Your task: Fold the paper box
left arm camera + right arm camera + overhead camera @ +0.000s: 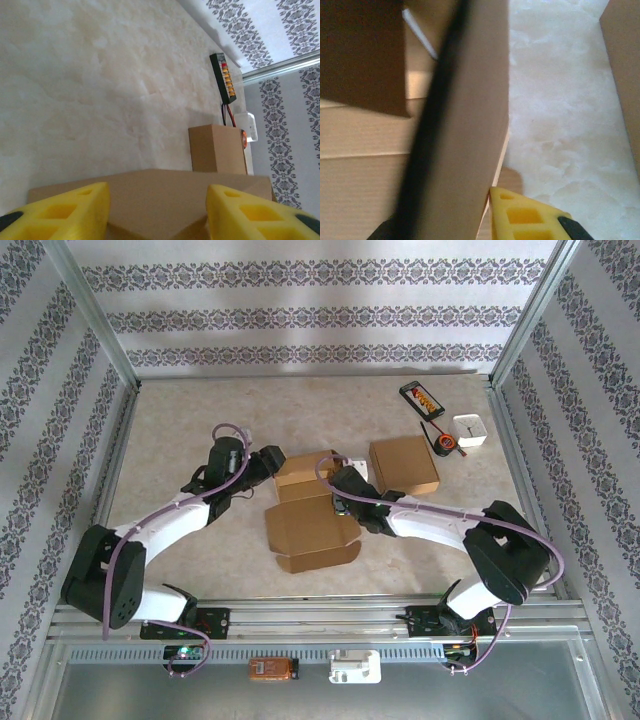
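- Top view: a half-folded brown cardboard box (312, 525) is laid out pretty much dead centre of the beige marbled table (180, 430). The left gripper (268, 462) is parked at the box's upper left corner, and the right gripper (345, 483) is set against its upper right side. A finished, closed brown cardboard box (403, 465) is seen just right of that. Further up right, a black tray with orange bits (423, 398) and a small white tub (470, 430) are lined up.
- Left wrist view: the left gripper (157, 212) is spread apart, nothing clamped. Its yellow fingers (70, 210) are seen at either side of a flat cardboard panel along the bottom of the frame. The closed box (217, 149), the black tray (225, 75) and the white tub (248, 127) are caught at centre right.
- Right wrist view: the right gripper (450, 215) is clenched on an upright flap of the box (470, 100), with one yellow finger (525, 217) pressed against it at the bottom. It's pretty blurry up close tbh.
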Robot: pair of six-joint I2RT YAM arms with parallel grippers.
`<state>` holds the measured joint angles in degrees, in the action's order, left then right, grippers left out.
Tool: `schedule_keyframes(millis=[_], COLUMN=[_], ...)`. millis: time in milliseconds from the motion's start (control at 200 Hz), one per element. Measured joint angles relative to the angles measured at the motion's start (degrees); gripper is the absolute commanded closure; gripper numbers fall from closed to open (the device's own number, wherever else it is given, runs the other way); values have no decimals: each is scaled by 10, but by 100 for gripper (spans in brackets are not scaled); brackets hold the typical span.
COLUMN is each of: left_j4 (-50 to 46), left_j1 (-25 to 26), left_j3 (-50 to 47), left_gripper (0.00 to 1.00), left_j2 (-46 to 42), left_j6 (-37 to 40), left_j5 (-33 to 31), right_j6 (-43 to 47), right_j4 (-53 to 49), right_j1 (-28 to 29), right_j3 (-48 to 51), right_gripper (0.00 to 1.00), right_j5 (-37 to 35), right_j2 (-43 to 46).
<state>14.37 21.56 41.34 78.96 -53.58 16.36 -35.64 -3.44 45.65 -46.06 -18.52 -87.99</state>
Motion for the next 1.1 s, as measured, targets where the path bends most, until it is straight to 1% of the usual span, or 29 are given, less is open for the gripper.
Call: schedule_keyframes(millis=[190,375,475,595,700,780,839,939,1099], left_j4=[22,32,37,41,41,41,41,41,41], left_j1=[19,25,24,24,24,24,25,25,25], left_j3=[0,0,-1,-4,-6,-8,-9,-9,-9], left_gripper=[47,47,47,46,46,43,42,41,38], left_j2=[12,17,18,18,18,18,18,18,18], left_j6=[-16,-23,-23,-24,-23,-22,-19,-15,-7], left_j5=[11,12,10,5,-2,-5,-8,-16,-21], right_j6=[-5,-26,-36,-44,-43,-30,-21,-3,17], right_j4=[-3,4,26,51,73,82,82,80,73], right_j1=[1,15,22,25,25,25,26,26,26], right_j3=[-30,-58,-69,-72,-65,-49,-33,-8,26], right_gripper=[80,73,69,61,50,42,38,34,32], right_j5=[16,24,28,37,57,76,95,118,131], right_j2=[-26,-63,-82,-93,-91,-75,-55,-13,67])
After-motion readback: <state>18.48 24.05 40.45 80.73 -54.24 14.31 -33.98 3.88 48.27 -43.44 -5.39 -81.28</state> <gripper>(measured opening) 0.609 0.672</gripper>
